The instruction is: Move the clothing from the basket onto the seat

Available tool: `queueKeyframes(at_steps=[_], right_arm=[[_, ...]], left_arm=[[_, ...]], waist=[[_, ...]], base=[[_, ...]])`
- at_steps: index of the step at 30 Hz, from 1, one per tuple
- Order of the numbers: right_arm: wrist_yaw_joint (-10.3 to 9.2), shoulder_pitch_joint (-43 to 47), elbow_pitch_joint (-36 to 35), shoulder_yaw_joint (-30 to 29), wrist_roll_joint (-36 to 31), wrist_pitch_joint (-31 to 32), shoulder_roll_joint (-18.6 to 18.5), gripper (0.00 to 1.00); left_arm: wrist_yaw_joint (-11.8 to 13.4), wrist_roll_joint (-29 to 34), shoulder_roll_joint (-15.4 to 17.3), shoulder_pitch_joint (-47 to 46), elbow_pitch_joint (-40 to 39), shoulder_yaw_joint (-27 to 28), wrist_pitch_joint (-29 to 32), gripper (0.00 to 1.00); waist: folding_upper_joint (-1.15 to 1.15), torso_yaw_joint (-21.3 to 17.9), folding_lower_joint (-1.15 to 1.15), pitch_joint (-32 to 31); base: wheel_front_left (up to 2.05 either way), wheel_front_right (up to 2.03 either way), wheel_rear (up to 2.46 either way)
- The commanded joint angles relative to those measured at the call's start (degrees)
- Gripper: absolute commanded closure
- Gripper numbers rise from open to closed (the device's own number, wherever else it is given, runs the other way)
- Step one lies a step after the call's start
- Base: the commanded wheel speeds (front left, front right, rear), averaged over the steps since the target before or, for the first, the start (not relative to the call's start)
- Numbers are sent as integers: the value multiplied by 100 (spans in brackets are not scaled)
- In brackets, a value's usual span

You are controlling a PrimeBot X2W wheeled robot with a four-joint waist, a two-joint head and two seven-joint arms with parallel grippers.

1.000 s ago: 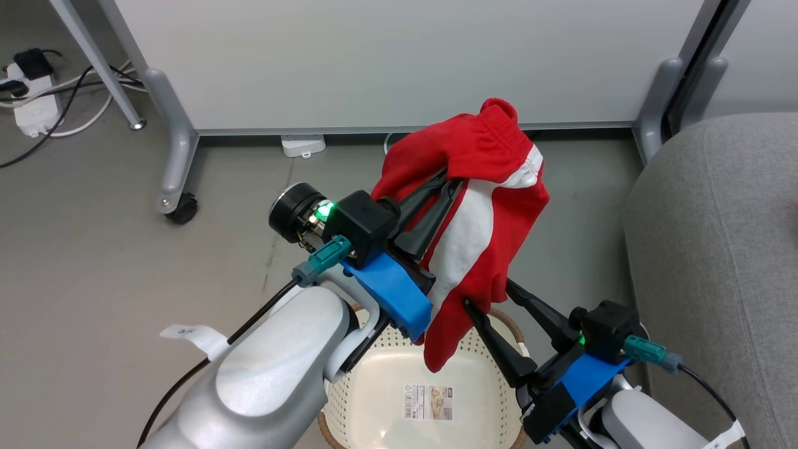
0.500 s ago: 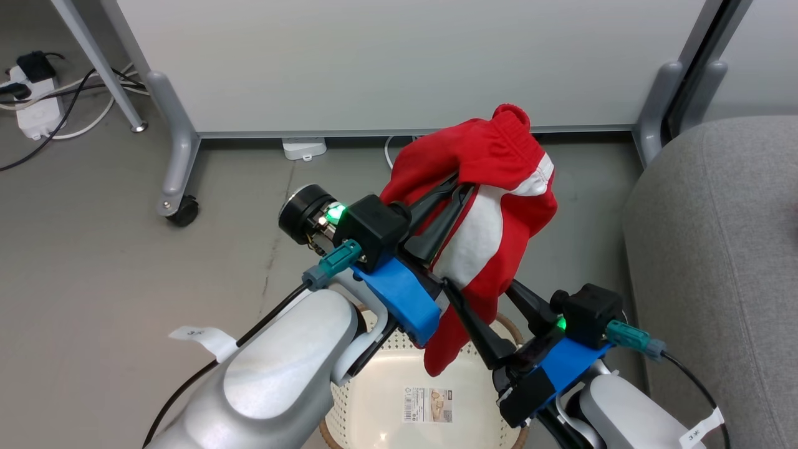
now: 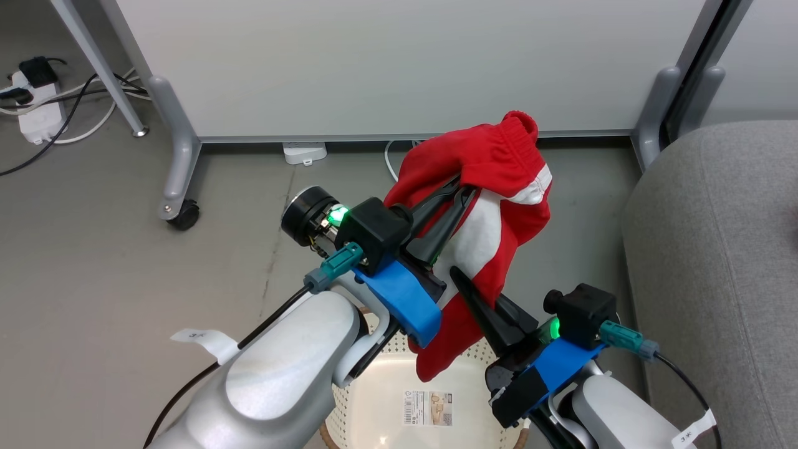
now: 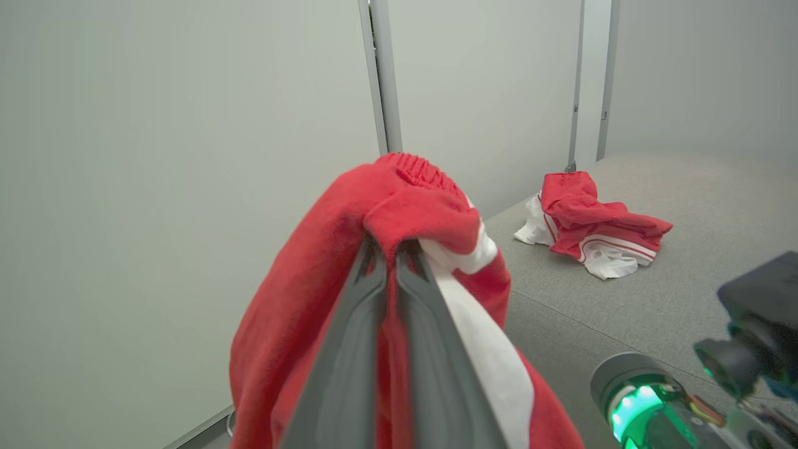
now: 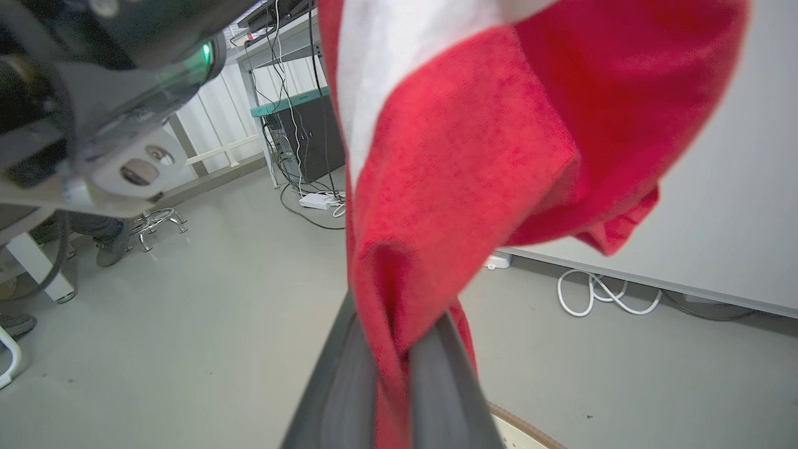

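Basket (image 3: 365, 393): bottom label (image 3: 428, 408) bore barcode, print illegible. Red garment (image 3: 499, 156) hung above, left pincer (image 3: 462, 187) clamped on waistband, right pincer (image 3: 458, 277) clamped on lower fold.

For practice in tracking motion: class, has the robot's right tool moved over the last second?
Yes. Against the basket, the right tool has shifted left and up the head view, closing on the red garment.

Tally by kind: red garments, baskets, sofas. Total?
Red garments: 2 (held garment, other garment lying on the sofa)
Basket: 1
Sofa: 1
Total: 4
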Motion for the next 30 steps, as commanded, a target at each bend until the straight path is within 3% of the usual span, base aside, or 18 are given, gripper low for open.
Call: queueKeyframes(at_steps=[1,13,14,15,30], right_arm=[[3,41,-14,-14,-43,-19,-14,100],[3,81,-29,-12,-42,-18,-30,100],[3,80,-32,-17,-44,-19,-34,100],[3,79,-35,-18,-47,-19,-34,100],[3,35,-75,-32,-102,-19,-55,100]], left_arm=[[25,-35,23,-65,12,10,-23,100],[69,-69,24,-40,34,-37,-58,100],[87,-76,17,-41,37,-28,-64,61],[95,-83,12,-39,41,-22,-71,0],[185,-44,43,-112,46,-58,-159,0]], waist=[[0,1,0,-1],[0,-14,0,1],[0,-15,0,4],[0,-17,0,7],[0,-77,0,65]], base=[[0,0,0],[0,0,0],[0,0,0],[0,0,0],[0,0,0]])
